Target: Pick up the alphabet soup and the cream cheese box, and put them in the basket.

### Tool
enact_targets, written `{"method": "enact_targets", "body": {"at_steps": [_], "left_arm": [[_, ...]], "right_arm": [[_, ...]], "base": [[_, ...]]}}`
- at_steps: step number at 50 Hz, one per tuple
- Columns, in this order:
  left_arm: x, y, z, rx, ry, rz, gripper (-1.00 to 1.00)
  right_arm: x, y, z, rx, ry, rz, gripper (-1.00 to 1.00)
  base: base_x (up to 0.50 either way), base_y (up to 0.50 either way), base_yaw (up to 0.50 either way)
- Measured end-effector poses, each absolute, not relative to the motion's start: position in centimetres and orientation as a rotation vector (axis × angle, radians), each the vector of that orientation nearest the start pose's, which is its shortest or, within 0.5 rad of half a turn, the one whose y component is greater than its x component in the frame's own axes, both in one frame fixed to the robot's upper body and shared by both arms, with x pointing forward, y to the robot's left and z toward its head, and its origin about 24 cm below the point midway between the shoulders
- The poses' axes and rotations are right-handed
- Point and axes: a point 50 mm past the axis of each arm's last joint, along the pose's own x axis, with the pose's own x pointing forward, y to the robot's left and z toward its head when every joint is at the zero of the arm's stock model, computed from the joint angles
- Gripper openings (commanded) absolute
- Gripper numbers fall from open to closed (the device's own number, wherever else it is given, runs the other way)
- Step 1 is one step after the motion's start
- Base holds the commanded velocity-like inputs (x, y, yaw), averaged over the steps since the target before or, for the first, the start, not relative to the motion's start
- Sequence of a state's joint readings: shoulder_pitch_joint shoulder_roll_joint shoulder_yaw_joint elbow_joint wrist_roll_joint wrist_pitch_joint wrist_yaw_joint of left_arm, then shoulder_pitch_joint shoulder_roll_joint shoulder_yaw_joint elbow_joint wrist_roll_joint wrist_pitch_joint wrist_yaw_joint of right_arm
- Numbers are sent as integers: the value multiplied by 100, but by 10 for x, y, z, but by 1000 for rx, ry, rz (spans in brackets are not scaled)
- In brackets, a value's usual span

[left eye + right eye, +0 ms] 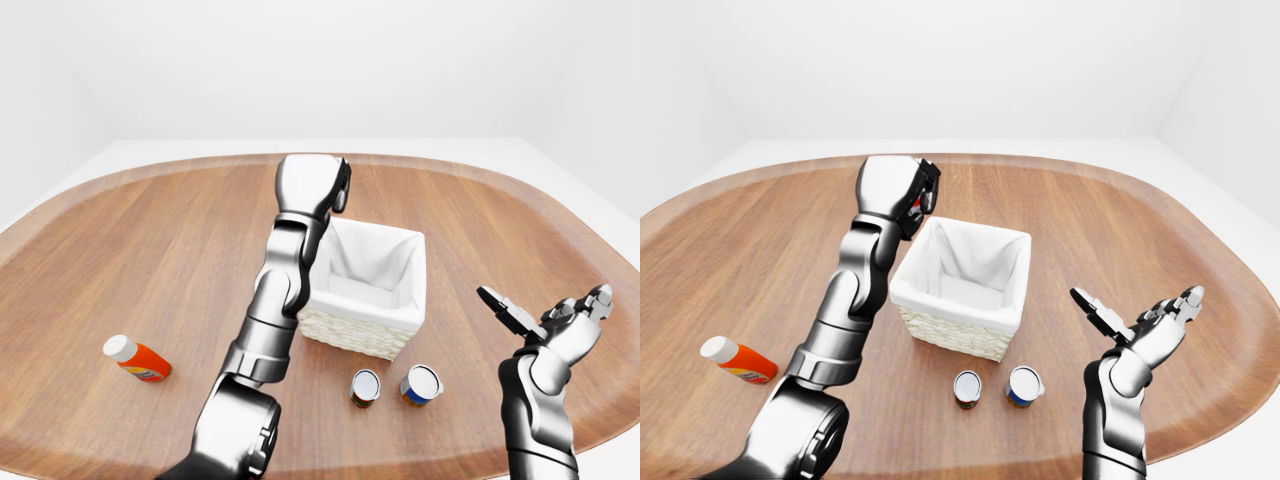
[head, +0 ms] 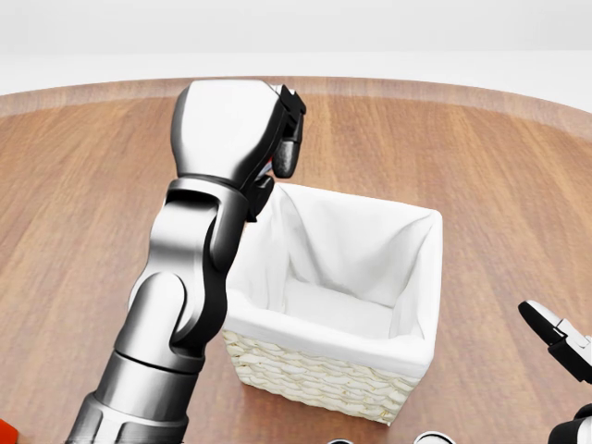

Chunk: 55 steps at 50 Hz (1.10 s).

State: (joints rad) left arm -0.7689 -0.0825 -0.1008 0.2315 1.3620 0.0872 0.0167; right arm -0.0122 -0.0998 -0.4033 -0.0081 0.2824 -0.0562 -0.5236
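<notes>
**Insp. A:** Wood-grain oval table (image 1: 180,240), white walls round it. Basket (image 2: 324,328), wicker w/ white liner, sits about mid-table, upright.

**Insp. B:** L hand?

**Insp. A:** Left hand (image 2: 231,125) is raised over the basket's upper-left corner in head view, back of hand to camera. Fingers (image 2: 287,153) are curled in round a small red item (image 2: 269,166). Only a sliver shows, too hidden to name.

**Insp. B:** R hand?

**Insp. A:** Right hand (image 1: 550,318) is at lower right of left-eye view, well apart from the basket. Fingers are spread and it grasps nothing.

**Insp. B:** Task goods?

**Insp. A:** Two cans stand upright on the table, just below the basket in left-eye view. Left can (image 1: 365,387) has a dark red/green label, right can (image 1: 421,384) a blue/orange one. They are close together, not touching. Can't tell from the labels which is the soup. Neither is in the basket, and the liner's inside shows only white cloth.

**Insp. B:** Other?

**Insp. A:** Orange bottle (image 1: 138,360) w/ white cap lies on its side at far left of the table, well apart from the rest.
</notes>
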Motion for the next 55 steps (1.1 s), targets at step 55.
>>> {"method": "enact_targets", "body": {"at_steps": [55], "left_arm": [[389, -13, 151, 1260, -353, -91, -100]], "right_arm": [[219, -286, 57, 224, -100, -917, 100]], "base": [[0, 0, 0]]}}
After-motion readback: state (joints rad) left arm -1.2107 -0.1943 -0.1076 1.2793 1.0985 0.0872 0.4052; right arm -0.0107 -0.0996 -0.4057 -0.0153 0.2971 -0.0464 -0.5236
